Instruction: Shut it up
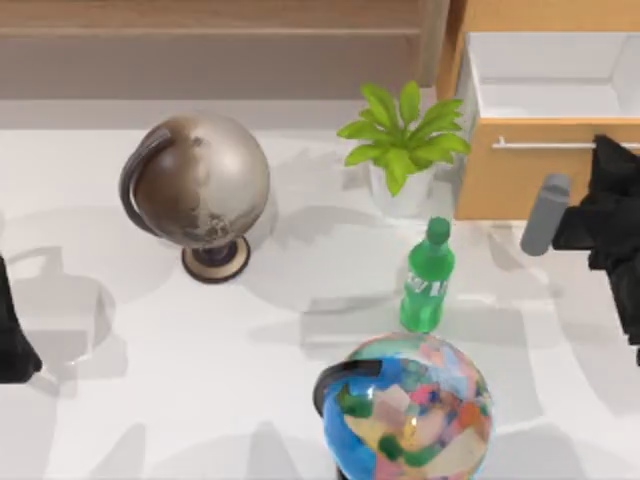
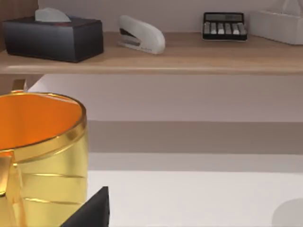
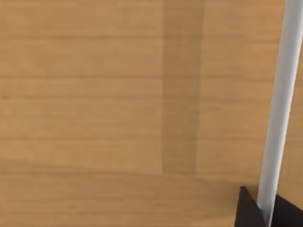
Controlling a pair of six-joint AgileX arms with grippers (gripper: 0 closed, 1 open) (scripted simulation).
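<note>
The light orange-brown drawer (image 1: pixel 520 180) stands pulled out at the table's far right, its white inside (image 1: pixel 550 75) showing from above. A thin silver bar handle (image 1: pixel 545 144) runs across its front panel. My right gripper (image 1: pixel 610 155) is right at the front panel, over the handle's right part. In the right wrist view the wood panel (image 3: pixel 118 104) is very close, and the silver bar (image 3: pixel 281 109) runs down to the right gripper (image 3: pixel 265 213). My left gripper (image 1: pixel 15 335) is parked at the table's left edge.
A potted green plant (image 1: pixel 405 140) stands just left of the drawer, a green bottle (image 1: pixel 428 280) in front of it. A grey cylinder (image 1: pixel 545 215) is part of my right arm. A grey globe (image 1: pixel 200 185) stands farther left, and a colourful globe (image 1: pixel 410 410) in front of the bottle. A gold cup (image 2: pixel 42 156) sits near my left gripper.
</note>
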